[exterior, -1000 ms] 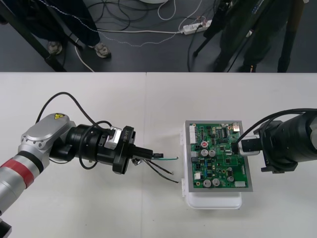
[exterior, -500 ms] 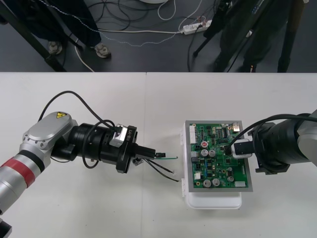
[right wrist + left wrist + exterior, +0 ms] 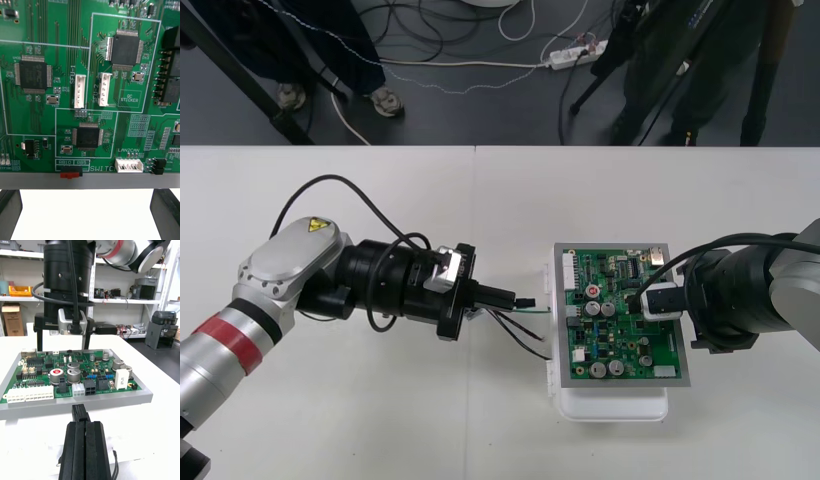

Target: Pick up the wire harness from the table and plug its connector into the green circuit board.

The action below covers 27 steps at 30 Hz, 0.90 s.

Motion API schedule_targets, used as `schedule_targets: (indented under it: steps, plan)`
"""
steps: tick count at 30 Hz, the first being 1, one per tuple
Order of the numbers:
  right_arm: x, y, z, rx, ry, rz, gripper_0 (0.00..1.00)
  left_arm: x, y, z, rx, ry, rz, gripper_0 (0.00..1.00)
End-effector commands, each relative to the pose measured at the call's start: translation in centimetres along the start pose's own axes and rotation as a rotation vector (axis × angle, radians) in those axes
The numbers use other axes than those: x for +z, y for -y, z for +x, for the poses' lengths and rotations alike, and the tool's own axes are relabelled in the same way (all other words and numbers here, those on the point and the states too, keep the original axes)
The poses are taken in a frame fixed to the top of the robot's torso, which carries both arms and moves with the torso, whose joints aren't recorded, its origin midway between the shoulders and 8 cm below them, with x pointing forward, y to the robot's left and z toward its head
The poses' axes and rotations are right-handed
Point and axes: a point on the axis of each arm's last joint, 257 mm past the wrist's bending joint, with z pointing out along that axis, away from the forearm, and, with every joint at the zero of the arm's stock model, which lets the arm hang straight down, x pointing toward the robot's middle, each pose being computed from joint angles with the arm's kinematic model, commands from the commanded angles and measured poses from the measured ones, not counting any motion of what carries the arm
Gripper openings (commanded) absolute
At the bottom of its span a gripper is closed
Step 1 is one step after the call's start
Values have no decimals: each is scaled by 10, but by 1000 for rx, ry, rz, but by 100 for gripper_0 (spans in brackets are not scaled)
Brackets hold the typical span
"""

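The green circuit board (image 3: 620,325) sits on its white base (image 3: 610,408) at the right of the table. My left gripper (image 3: 505,298) reaches in from the left, level with the table, and is shut on the harness's small black plug (image 3: 525,301). The plug is a short way from the board's left edge. Thin green and black wires (image 3: 528,342) trail below the fingers. In the left wrist view the plug (image 3: 79,414) sticks out of the shut gripper (image 3: 85,423) just before the board (image 3: 75,378). My right gripper (image 3: 642,298) hangs over the board's right part; its fingers (image 3: 9,210) stand far apart, open.
The right gripper (image 3: 63,326) with its camera stands over the far side of the board in the left wrist view. Small white connectors (image 3: 129,165) line the board's edge (image 3: 90,182). Bare table lies in front of the board and to the left.
My left gripper has carried the plug rightward, close to the board's left edge. The right gripper has shifted slightly left over the board.
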Motion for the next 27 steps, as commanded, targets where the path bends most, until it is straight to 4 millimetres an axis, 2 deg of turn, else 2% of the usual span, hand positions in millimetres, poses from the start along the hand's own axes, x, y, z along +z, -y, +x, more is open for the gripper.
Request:
schedule_targets:
  steps: [1,27]
  plan:
    - [-2,10,-10,44,11,29,100,20,0,-5,-45,7,6,0]
    - [1,3,-34,46,73,10,100,46,22,0,-137,31,35,0]
